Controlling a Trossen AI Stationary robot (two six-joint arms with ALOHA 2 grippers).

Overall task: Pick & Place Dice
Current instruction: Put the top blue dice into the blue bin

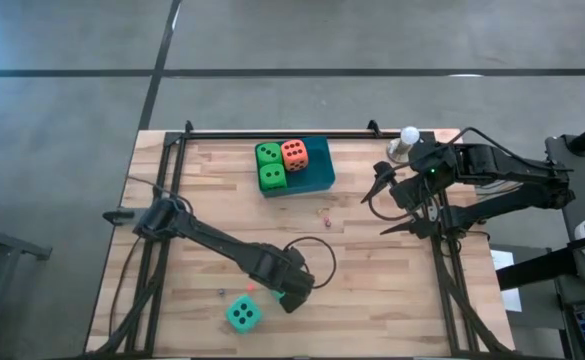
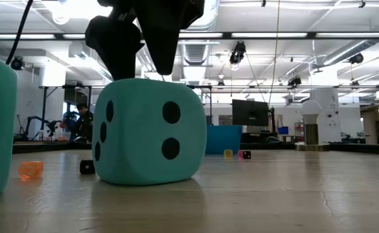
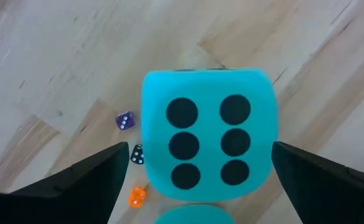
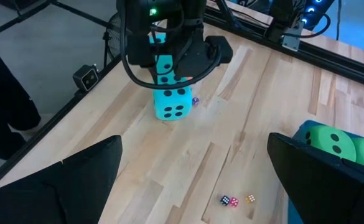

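Note:
Two teal dice lie near the table's front edge. My left gripper [image 1: 290, 290] hangs open, pointing down, right over one teal die [image 3: 206, 134], whose six-pip face is up. Its fingers [image 3: 88, 180] stand on either side of the die with a gap; in the low view they end about level with the top of that die [image 2: 149, 133]. The other teal die [image 1: 242, 314] lies just beside it, nearer the front edge. Two green dice [image 1: 269, 165] and an orange-red die [image 1: 294, 153] sit in the blue tray [image 1: 317, 175]. My right gripper [image 1: 384, 210] waits open at the right, raised.
Tiny dice are scattered on the wood: purple [image 3: 125, 121], black [image 3: 137, 154] and orange [image 3: 136, 196] by the teal die, and a few more [image 4: 234, 200] near the tray. A white ball on a stand [image 1: 408, 137] is at the far right. A person stands beyond the table [image 4: 1, 93].

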